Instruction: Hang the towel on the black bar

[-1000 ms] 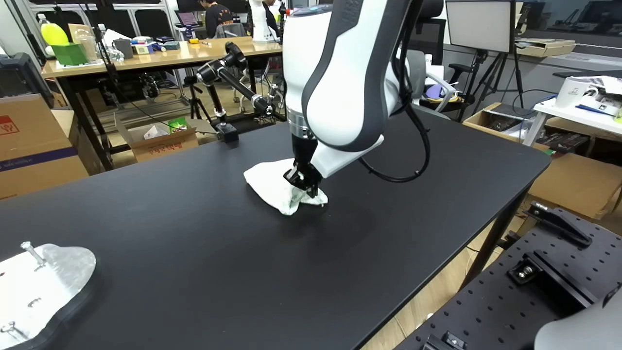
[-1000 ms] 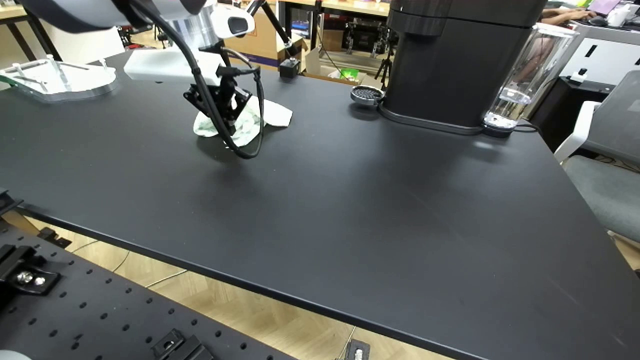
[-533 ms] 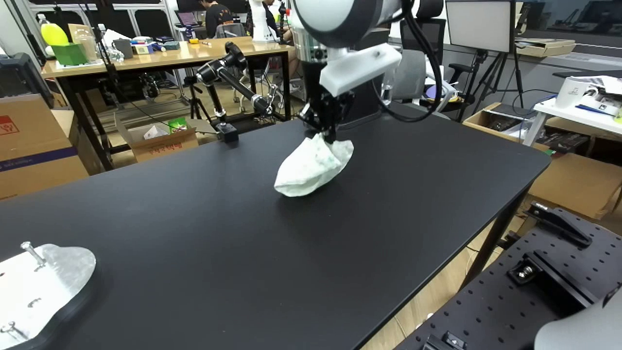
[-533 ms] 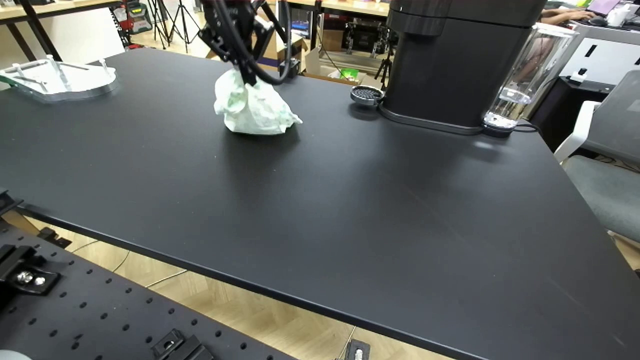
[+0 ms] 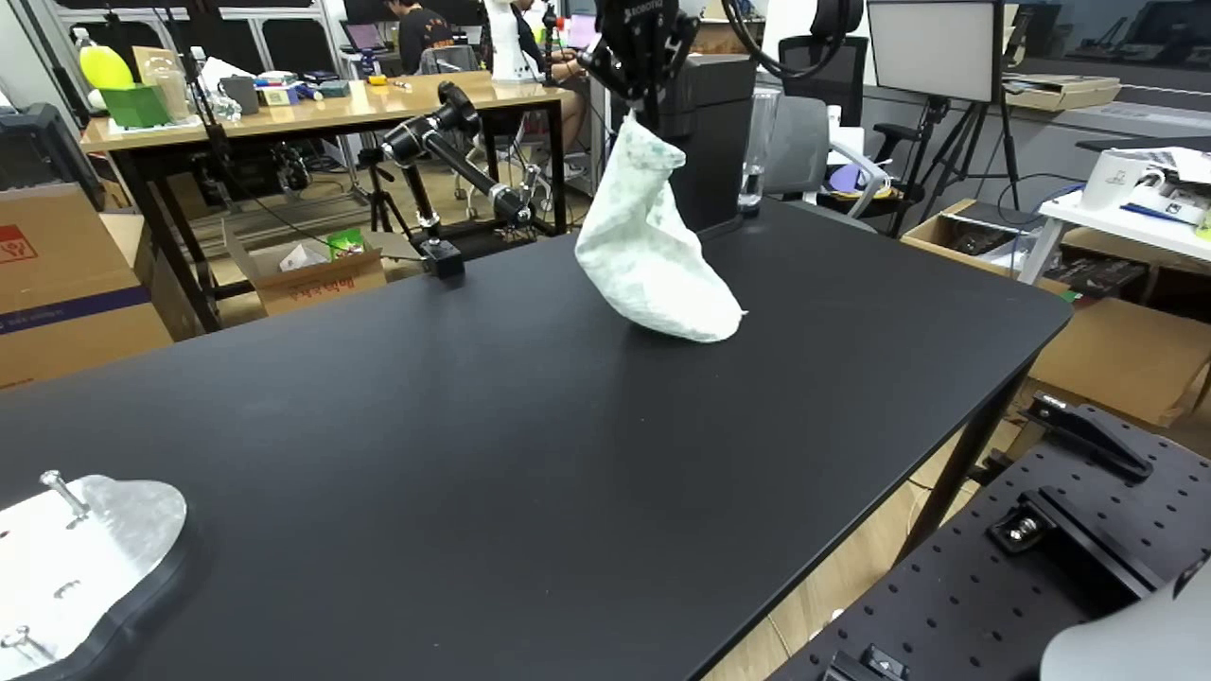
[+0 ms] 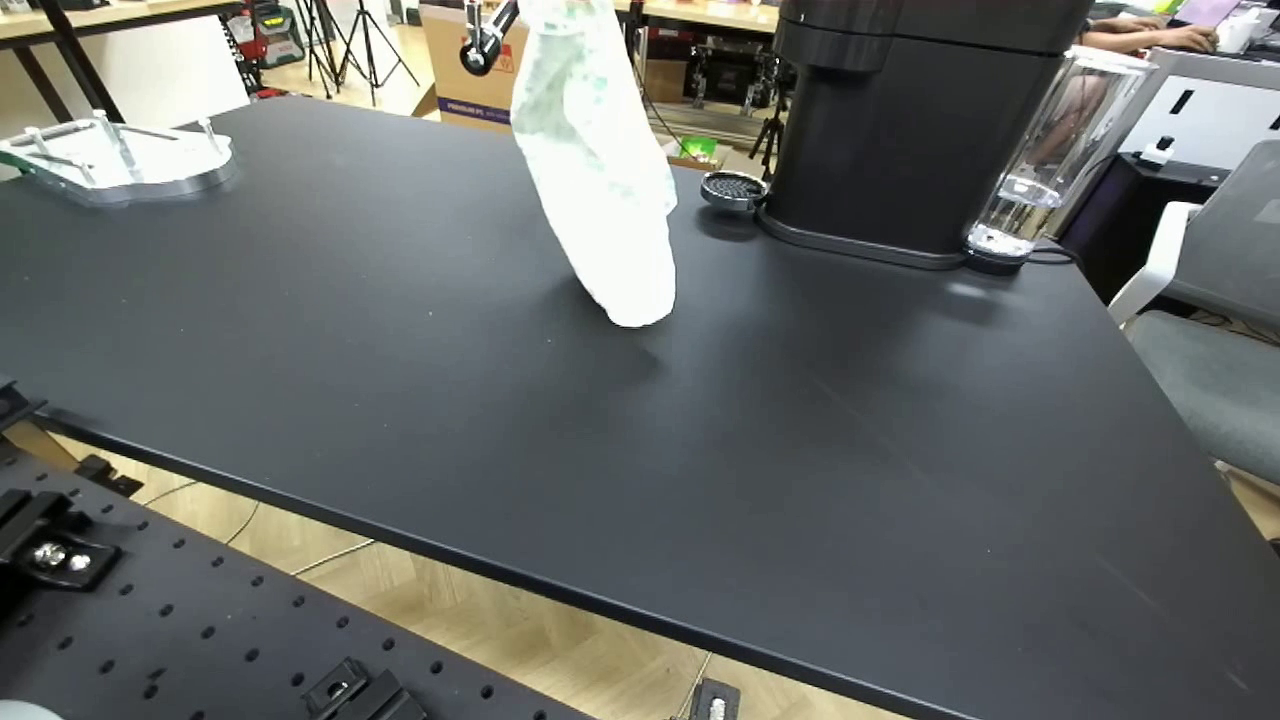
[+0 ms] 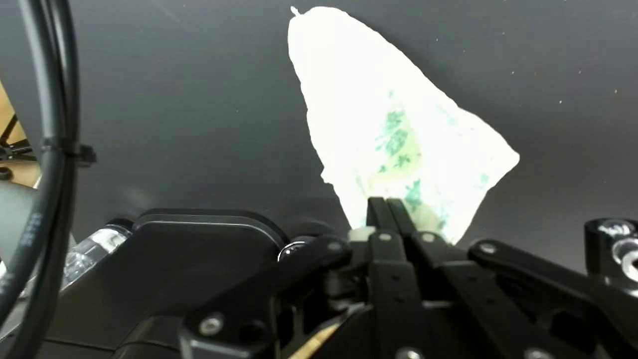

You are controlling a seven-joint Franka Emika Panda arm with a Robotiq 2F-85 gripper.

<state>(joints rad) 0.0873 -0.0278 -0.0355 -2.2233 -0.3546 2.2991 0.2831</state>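
A white towel with green print [image 5: 658, 255] hangs from my gripper [image 5: 641, 112] above the dark table. It also shows in an exterior view [image 6: 600, 170], where the gripper is out of the frame above. In the wrist view the fingertips [image 7: 387, 203] are closed together on the towel [image 7: 359, 109], which spreads beyond them. A black jointed bar [image 5: 464, 156] on a post stands at the table's far edge, left of the towel. Its rounded end [image 6: 483, 50] shows beside the towel, and what looks like part of it [image 7: 615, 249] is at the right of the wrist view.
A black coffee machine [image 6: 920, 140] with a clear water tank [image 6: 1040, 150] stands close to the towel, also in the wrist view [image 7: 164, 269]. Its round drip tray [image 6: 733, 190] juts out. A metal plate with pegs [image 5: 104, 539] lies at the table's other end.
The towel has gone from lying on the table to hanging in the air in the gripper. The gripper has risen and moved toward the coffee machine.
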